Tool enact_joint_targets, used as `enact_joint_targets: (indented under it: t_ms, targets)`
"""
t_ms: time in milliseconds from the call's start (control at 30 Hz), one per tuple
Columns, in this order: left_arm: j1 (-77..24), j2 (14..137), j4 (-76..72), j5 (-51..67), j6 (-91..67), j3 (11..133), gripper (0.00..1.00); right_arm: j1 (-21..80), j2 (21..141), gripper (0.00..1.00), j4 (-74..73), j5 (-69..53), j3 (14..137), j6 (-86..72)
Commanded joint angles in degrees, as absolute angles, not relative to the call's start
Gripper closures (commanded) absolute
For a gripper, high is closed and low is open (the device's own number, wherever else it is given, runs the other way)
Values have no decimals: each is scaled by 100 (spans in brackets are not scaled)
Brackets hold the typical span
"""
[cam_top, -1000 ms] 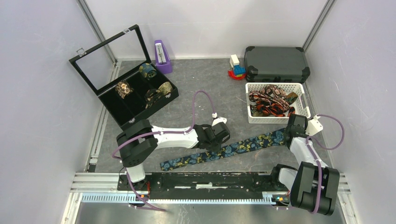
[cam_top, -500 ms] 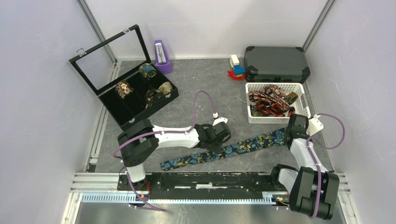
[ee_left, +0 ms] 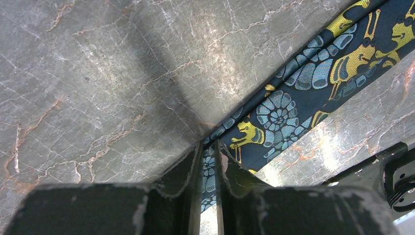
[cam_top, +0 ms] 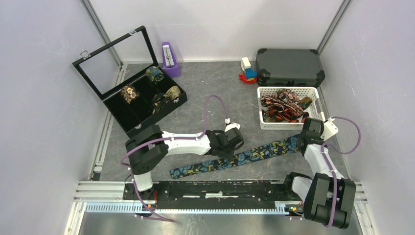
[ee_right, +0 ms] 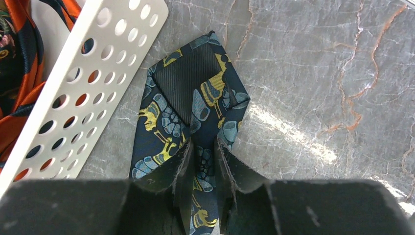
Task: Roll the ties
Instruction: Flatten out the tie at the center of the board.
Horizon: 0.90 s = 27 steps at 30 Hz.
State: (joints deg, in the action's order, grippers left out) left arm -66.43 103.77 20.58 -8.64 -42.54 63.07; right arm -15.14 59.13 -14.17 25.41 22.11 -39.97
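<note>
My left claw (ee_left: pixel 209 147) is closed almost all the way, and a thin fold of the navy paisley tie (cam_top: pixel 254 154) is pinched between its fingers. In the left wrist view the tie runs from the claw's tips, at the bottom centre of the frame, up to the upper right corner, lying flat on the grey table (ee_left: pixel 88 88).

My right claw (ee_right: pixel 201 147) is also nearly closed, and it grips the same tie near its pointed end. In the right wrist view that end sticks out past my fingertips towards the top centre of the frame, with its dark lining showing. It lies just beside the white basket (ee_right: pixel 98 68) at the left.

In the overhead view the tie stretches in a slanted line from lower centre up to the right, with one claw on its middle and the other on its right end. More ties (cam_top: pixel 281 107) sit piled in the basket just above that end.
</note>
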Motion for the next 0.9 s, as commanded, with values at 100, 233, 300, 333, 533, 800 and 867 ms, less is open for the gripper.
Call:
enact_joint_targets:
  t_ms: [100, 233, 300, 333, 533, 800, 867]
  targets:
    - [-6742, 10423, 2271, -919, -4366, 6259, 80, -1531, 6334, 71, -916, 2361, 2467, -3845]
    - [-6767, 10342, 2307, -962, -4392, 6206, 80, -1520, 6555, 67, -843, 2307, 2452, -3735]
    - [-6780, 10306, 2338, -994, -4403, 6205, 80, -1495, 6558, 61, -918, 2433, 2489, -3735]
    - [-6788, 10280, 2338, -1002, -4412, 6192, 80, -1483, 6550, 56, -961, 2495, 2509, -3731]
    - [-6820, 10111, 2388, -1104, -4438, 6170, 78, -1416, 6457, 39, -1130, 2488, 2710, -3629]
    - [-6832, 9695, 2566, -1335, -4396, 6273, 51, -939, 5747, 2, -1825, 2988, 3298, -3468]
    - [-6847, 9568, 2716, -1385, -4386, 6325, 48, -772, 5481, 2, -1966, 2954, 3416, -3379]
